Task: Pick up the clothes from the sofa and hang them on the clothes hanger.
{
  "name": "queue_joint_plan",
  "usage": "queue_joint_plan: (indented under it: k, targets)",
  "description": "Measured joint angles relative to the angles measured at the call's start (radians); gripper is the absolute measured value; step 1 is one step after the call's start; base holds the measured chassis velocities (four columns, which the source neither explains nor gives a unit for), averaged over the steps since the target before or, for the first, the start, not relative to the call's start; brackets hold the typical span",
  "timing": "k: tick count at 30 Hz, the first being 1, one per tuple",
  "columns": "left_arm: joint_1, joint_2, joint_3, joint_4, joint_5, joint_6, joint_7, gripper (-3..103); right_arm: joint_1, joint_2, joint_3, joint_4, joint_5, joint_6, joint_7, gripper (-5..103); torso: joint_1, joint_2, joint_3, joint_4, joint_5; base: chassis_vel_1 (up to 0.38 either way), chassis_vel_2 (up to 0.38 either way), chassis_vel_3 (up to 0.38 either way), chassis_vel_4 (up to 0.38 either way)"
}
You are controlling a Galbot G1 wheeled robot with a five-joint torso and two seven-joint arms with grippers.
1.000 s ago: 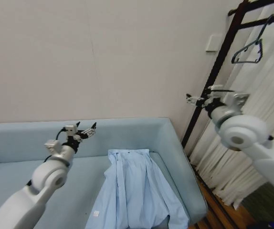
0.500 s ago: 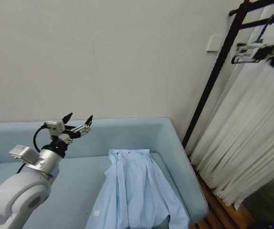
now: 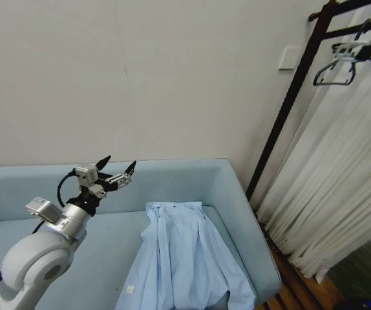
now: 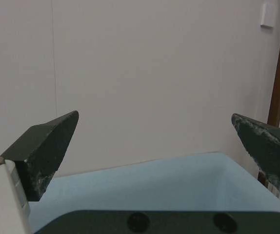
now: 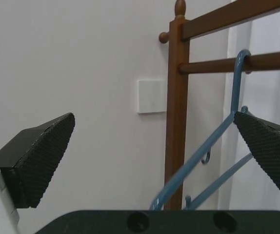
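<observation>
Status: the task is at its opening stage. No garment is lifted and nothing is hung.

1. The left gripper [image 3: 119, 166] hovers above the seat of the light blue upholstered sofa [image 3: 237, 194], near the backrest. It stands to the left of the garment and well apart from it. In the left wrist view the left gripper [image 4: 154, 117] has its dark fingers spread wide, with nothing between them. It points toward the plain white wall [image 3: 172, 77].

2. The light blue button-front shirt [image 3: 185, 252] lies flat and lengthwise on the sofa seat, collar toward the backrest. Neither gripper touches it. Judged from this, the pick-up step is not yet done.

3. The dark brown wooden clothes rack [image 3: 289, 103] stands to the right of the sofa, in front of the white curtain [image 3: 340, 194]. A blue wire clothes hanger [image 3: 334, 68] hangs by its hook from a rack bar and carries nothing.

4. The right gripper [image 3: 360, 48] is raised high, level with the hanger. In the right wrist view the right gripper [image 5: 154, 117] has its fingers wide apart, and the hanger [image 5: 203, 156] lies ahead, between the fingers' lines. The gripper appears not to touch the hanger, though contact cannot be ruled out from these angles.

Remaining work, as judged: grasp the shirt, lift it off the sofa, carry it to the rack, and fit it on the hanger.
</observation>
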Motion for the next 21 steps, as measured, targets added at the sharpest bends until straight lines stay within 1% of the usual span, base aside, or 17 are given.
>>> queue_joint_plan:
  k: [2,4,5,7,8,9,10,12,14,15,19,21]
  targets:
    - [0.002,-0.003,0.001,0.002,0.0,0.0,0.001,100,0.074,0.06,-0.051,-0.061,-0.008,-0.045,0.074,100,0.0,0.0,0.0,-0.0002,-0.0002,0.0,0.0,0.0,0.0]
    - [0.001,-0.007,0.004,0.003,0.0,0.0,0.008,100,0.137,0.104,-0.099,-0.119,-0.011,-0.08,0.141,100,0.0,0.0,0.0,-0.0003,-0.0007,0.0,0.0,0.0,0.0]
    - [0.001,-0.007,0.004,0.003,0.0,0.0,0.008,100,0.137,0.104,-0.099,-0.119,-0.011,-0.08,0.141,100,0.0,0.0,0.0,-0.0003,-0.0007,0.0,0.0,0.0,0.0]
    - [-0.002,-0.013,0.007,0.005,0.001,0.001,0.017,100,0.195,0.134,-0.163,-0.191,-0.01,-0.1,0.178,100,0.0,0.0,0.0,-0.0006,-0.0005,0.0,0.0,0.0,0.0]
    - [-0.003,-0.014,0.008,0.005,0.002,0.001,0.021,100,0.213,0.144,-0.187,-0.22,0.001,-0.105,0.194,100,0.0,0.0,0.0,-0.0011,-0.0002,0.0,0.0,0.0,0.0]
    - [-0.003,-0.017,0.009,0.005,0.002,0.001,0.026,100,0.239,0.158,-0.222,-0.26,0.023,-0.11,0.219,100,0.0,0.0,0.0,-0.001,0.0001,0.0,0.0,0.0,0.0]
    - [-0.003,-0.017,0.009,0.005,0.002,0.001,0.026,100,0.239,0.158,-0.222,-0.26,0.023,-0.11,0.219,100,0.0,0.0,0.0,-0.001,0.0001,0.0,0.0,0.0,0.0]
    - [-0.007,-0.018,0.012,0.006,0.003,0.001,0.034,100,0.274,0.18,-0.282,-0.324,0.084,-0.108,0.261,100,0.0,0.0,0.0,-0.001,0.0001,0.0,0.0,0.0,0.0]
    - [-0.014,-0.018,0.016,0.009,0.003,0.001,0.04,100,0.292,0.202,-0.306,-0.362,0.134,-0.105,0.295,100,0.0,0.0,0.0,-0.0008,0.0003,0.0,0.0,0.0,0.0]
    - [-0.014,-0.018,0.016,0.009,0.003,0.001,0.04,100,0.292,0.202,-0.306,-0.362,0.134,-0.105,0.295,100,0.0,0.0,0.0,-0.0008,0.0003,0.0,0.0,0.0,0.0]
    - [-0.024,-0.018,0.021,0.013,0.003,0.002,0.049,100,0.313,0.259,-0.336,-0.456,0.192,-0.096,0.36,100,0.0,0.0,0.0,-0.0003,-0.0002,0.0,0.0,0.0,0.0]
    - [-0.024,-0.02,0.021,0.013,0.004,0.002,0.053,100,0.314,0.269,-0.344,-0.475,0.206,-0.092,0.372,100,0.0,0.0,0.0,-0.0003,-0.0001,0.0,0.0,0.0,0.0]
